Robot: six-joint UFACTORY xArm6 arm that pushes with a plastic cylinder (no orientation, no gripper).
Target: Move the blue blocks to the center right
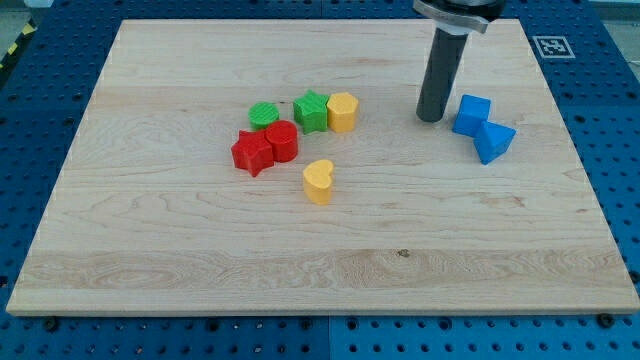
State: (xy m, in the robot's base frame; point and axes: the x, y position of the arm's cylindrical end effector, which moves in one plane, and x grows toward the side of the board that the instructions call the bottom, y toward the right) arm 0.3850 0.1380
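Two blue blocks lie at the view's right, touching each other: a blue cube-like block (471,114) and a blue wedge-shaped block (493,140) just below and right of it. My tip (431,118) stands on the board just left of the blue cube-like block, a small gap from it. The dark rod rises from there to the view's top edge.
A cluster sits left of centre: green round block (263,115), green star block (311,110), yellow hexagonal block (343,112), red star block (252,153), red round block (282,141). A yellow heart block (319,182) lies below them. The wooden board (320,270) ends near the blue blocks on the right.
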